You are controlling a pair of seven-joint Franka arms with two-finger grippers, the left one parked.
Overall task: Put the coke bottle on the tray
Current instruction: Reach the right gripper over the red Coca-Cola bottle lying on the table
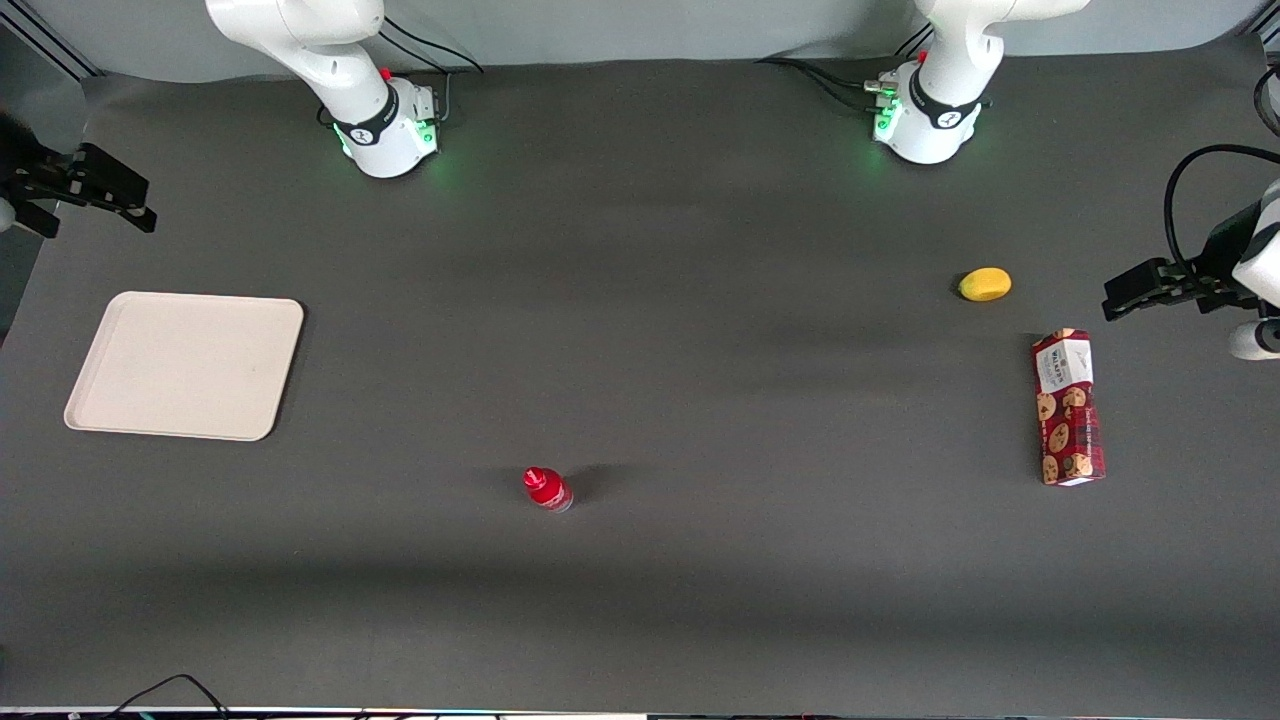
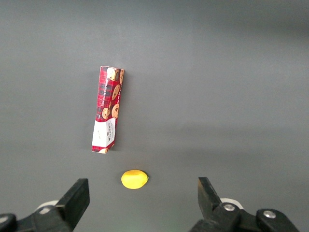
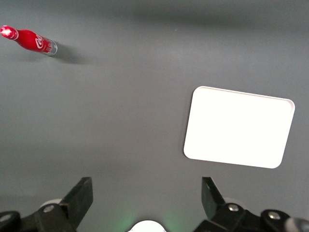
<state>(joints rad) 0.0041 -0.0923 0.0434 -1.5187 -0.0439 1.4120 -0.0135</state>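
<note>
The coke bottle [image 1: 547,489] [image 3: 31,40], small and red with a red cap and silvery base, stands on the dark table mat near the middle, nearer to the front camera than the tray. The beige tray [image 1: 185,365] [image 3: 239,126] lies flat toward the working arm's end of the table, with nothing on it. My right gripper [image 1: 135,200] [image 3: 147,188] hangs open above the table, farther from the front camera than the tray. It is well apart from the bottle, and nothing is between its fingers [image 3: 84,193].
A red cookie box [image 1: 1068,407] [image 2: 108,109] and a small yellow fruit [image 1: 985,284] [image 2: 133,179] lie toward the parked arm's end of the table. The two arm bases [image 1: 385,130] stand at the table's edge farthest from the front camera.
</note>
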